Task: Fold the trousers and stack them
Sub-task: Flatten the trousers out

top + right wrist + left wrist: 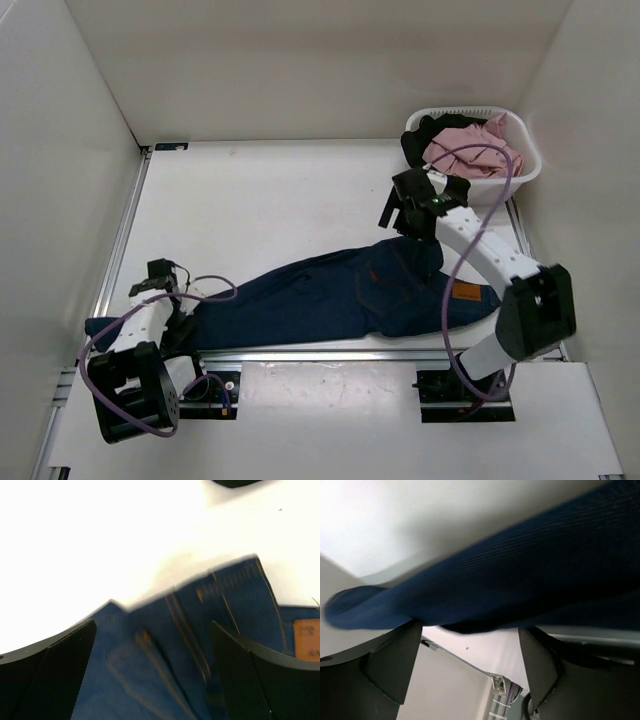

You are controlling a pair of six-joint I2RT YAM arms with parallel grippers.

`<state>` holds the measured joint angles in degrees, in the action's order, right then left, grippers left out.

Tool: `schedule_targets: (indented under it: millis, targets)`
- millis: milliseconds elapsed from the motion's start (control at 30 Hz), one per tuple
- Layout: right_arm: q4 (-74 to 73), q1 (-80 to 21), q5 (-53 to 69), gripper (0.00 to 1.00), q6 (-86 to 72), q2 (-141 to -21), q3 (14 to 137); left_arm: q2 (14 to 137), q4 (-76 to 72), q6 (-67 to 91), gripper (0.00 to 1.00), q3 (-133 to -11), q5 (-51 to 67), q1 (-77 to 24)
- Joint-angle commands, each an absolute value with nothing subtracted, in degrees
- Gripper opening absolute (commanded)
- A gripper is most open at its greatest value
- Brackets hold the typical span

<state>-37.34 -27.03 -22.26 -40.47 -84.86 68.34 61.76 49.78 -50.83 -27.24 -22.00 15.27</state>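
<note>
Jeans (330, 295) flat | left gripper (470, 630) at leg hem, fingers wide, denim unpinched | right gripper (152, 625) over waistband, wide, empty | laundry basket (527, 165) beyond waistband, pink garment (470, 140) inside

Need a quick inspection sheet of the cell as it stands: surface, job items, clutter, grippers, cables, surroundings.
Surface: white table, no damage seen.
Job's things: jeans lie stretched along the near edge, leg ends toward the left arm, waist toward the right; not yet folded short.
Clutter: basket in the far right corner, holding a pink garment and a black garment.
Grippers: left gripper open at the leg end; right gripper open above the waist.
Cables: purple cable loops off each arm; the right one crosses over the waist.
Surroundings: white walls; nothing else seen.
</note>
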Motion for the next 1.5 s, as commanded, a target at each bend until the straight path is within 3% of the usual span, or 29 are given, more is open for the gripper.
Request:
schedule_targets:
  millis: [0,167,233,300,333,367,400,467,500,767,933,1033,1133,1167,1233,1300,1400,1467]
  targets:
    - [-40.76,-25.14,-23.91,0.98,-43.42,-92.44,74.43,61.61,43.96,-51.94,0.91,-21.91,-25.40,15.47]
    - [-43.94,-22.76,-14.69,0.99,-42.72,-105.89,78.05,63.89,41.32,-51.42,0.91,-18.11,-24.88,15.47]
    - [-42.55,-22.76,-12.40,0.92,-42.71,-107.48,76.03,64.51,40.44,-50.81,0.83,-17.40,-24.35,15.47]
    - [-41.31,-22.76,-11.08,0.65,-42.19,-107.49,74.45,65.74,39.64,-50.28,0.65,-17.40,-24.35,15.47]
    - [-40.70,-22.76,-11.07,0.50,-42.19,-106.01,74.44,66.87,39.12,-50.27,0.38,-18.36,-23.82,15.47]
    - [-40.69,-22.76,-12.03,0.24,-42.19,-105.30,74.44,67.49,39.11,-49.49,0.23,-19.24,-23.82,15.47]
    - [-40.69,-22.76,-12.82,0.15,-42.19,-104.51,75.14,68.02,38.59,-48.35,0.14,-20.38,-23.82,15.47]
    - [-42.01,-22.76,-15.89,0.03,-40.79,-102.31,77.94,69.69,38.06,-47.20,0.14,-25.56,-23.82,15.47]
    - [-42.79,-22.76,-16.78,0.00,-38.78,-101.78,82.14,70.22,38.06,-45.81,0.14,-27.84,-23.82,15.47]
    - [-45.09,-22.76,-17.23,0.00,-32.43,-92.91,103.68,76.46,40.42,-42.19,0.14,-57.70,-23.99,15.47]
    - [-40.96,-22.76,-20.21,0.00,-32.43,-80.37,98.72,75.94,47.26,-42.97,0.14,-66.97,-22.33,14.33]
    - [-38.41,-22.24,-22.50,0.00,-32.43,-72.88,87.77,75.42,50.35,-43.59,0.37,-65.14,-21.18,13.01]
    - [-39.37,-22.24,-23.12,0.00,-34.71,-67.16,79.30,74.71,57.37,-42.64,0.48,-59.69,-15.75,11.78]
    - [-40.77,-22.24,-23.90,0.00,-35.93,-66.02,74.58,74.10,60.70,-42.63,0.61,-58.37,-13.04,10.99]
    - [-45.32,-22.24,-26.53,0.00,-41.20,-62.68,69.64,72.17,67.66,-43.24,0.72,-53.30,-7.04,10.99]
    - [-46.23,-22.24,-29.61,0.00,-46.46,-58.65,59.92,68.67,67.68,-44.03,0.92,-49.33,-8.34,10.99]
    - [-45.70,-21.71,-29.62,0.03,-51.48,-54.25,48.65,66.01,62.68,-44.65,1.00,-44.04,-15.08,10.99]
    - [-45.18,-21.09,-29.62,0.03,-54.04,-52.13,45.10,65.48,58.29,-44.65,1.00,-43.51,-17.30,11.51]
